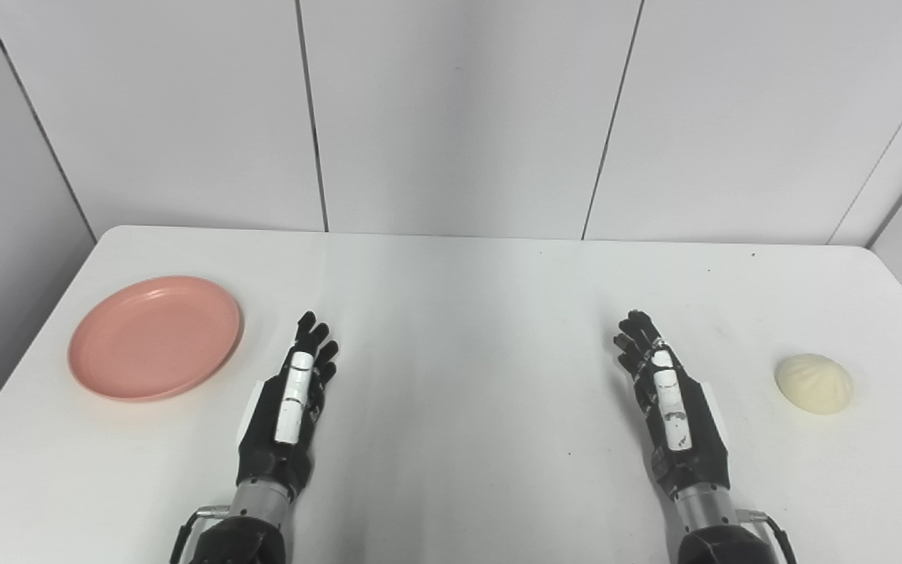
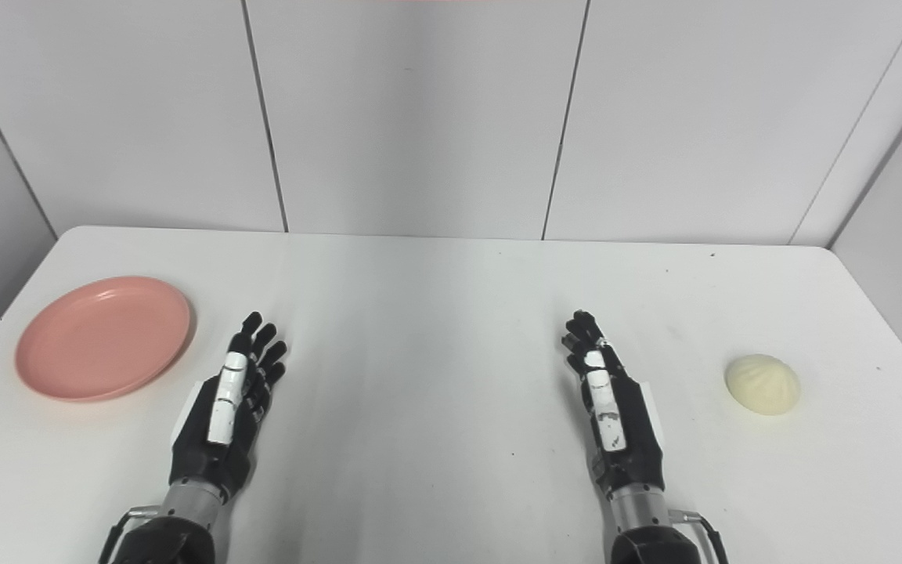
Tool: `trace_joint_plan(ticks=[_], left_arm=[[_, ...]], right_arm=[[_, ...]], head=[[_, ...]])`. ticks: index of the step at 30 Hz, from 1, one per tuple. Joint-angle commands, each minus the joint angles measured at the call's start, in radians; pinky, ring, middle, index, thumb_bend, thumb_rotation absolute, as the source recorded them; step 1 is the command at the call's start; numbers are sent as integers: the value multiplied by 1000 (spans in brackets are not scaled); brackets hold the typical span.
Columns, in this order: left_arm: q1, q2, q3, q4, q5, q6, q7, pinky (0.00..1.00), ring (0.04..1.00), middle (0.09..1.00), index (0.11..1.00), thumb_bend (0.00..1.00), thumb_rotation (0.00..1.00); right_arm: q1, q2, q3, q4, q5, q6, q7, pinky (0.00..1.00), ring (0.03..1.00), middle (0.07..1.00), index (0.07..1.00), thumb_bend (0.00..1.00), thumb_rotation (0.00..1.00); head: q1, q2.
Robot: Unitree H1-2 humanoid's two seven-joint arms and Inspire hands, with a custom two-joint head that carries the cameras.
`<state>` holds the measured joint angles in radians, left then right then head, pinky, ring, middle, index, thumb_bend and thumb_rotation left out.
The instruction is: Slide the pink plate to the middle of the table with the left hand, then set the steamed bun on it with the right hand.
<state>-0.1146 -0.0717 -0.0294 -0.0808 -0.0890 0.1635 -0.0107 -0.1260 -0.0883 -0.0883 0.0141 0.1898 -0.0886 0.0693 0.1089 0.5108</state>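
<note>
Two hands: I see both over the white table, neither holding anything.
Landmark: I place everything against the table's middle, the bare white stretch between my two hands.
Pink plate: far left of the middle, near the table's left edge; it lies flat, right way up, with nothing on it.
Left hand: left of the middle, just right of the plate's rim but clear of it; I see a strip of table between them. Palm turned inward, thumb side up.
Left hand's fingers: stretched out straight and pointing away from me toward the back wall, slightly fanned, gripping nothing.
Table middle: bare white top with a few small dark specks.
Right hand: right of the middle, about as far out as my left one, held the same way, thumb side up and palm inward.
Right hand's fingers: extended forward, a little apart, closed around nothing.
Steamed bun: far right of the middle, near the table's right edge, resting on the table top, pleated dome up. It is apart from my right hand, with clear table between.
Back wall: pale panels with dark seams, behind the table's far edge.
</note>
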Motion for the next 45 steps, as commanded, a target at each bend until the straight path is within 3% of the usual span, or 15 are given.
trace_joint_plan(ticks=[1,5,13,27,40,45], left_arm=[[-31,-11,-11,2,23,-60,5,1000,965,1000,1000,659,929],[-29,-24,-23,37,43,-97,10,1000,962,1000,1000,656,960],[-27,-38,-35,77,52,-133,17,1000,965,1000,1000,633,1000],[-21,-45,-36,122,53,-181,18,1000,956,1000,1000,672,978],[-17,-36,-30,133,44,-203,8,1000,966,1000,1000,635,983],[-16,-29,-22,119,34,-204,-3,1000,971,1000,1000,628,977]], right_arm=[[4,-18,-12,27,12,-58,24,966,914,912,908,808,903],[6,-34,-20,56,25,-88,45,977,922,920,915,796,923],[6,-43,-31,103,45,-131,64,967,908,910,901,783,918],[10,-36,-39,127,63,-128,77,982,925,916,904,752,915],[17,-28,-32,113,53,-127,77,989,936,920,915,701,933],[19,-21,-27,101,34,-127,68,976,925,913,908,712,935]], head=[[27,-11],[81,-47],[108,-86],[124,-151],[107,-155],[82,-124]])
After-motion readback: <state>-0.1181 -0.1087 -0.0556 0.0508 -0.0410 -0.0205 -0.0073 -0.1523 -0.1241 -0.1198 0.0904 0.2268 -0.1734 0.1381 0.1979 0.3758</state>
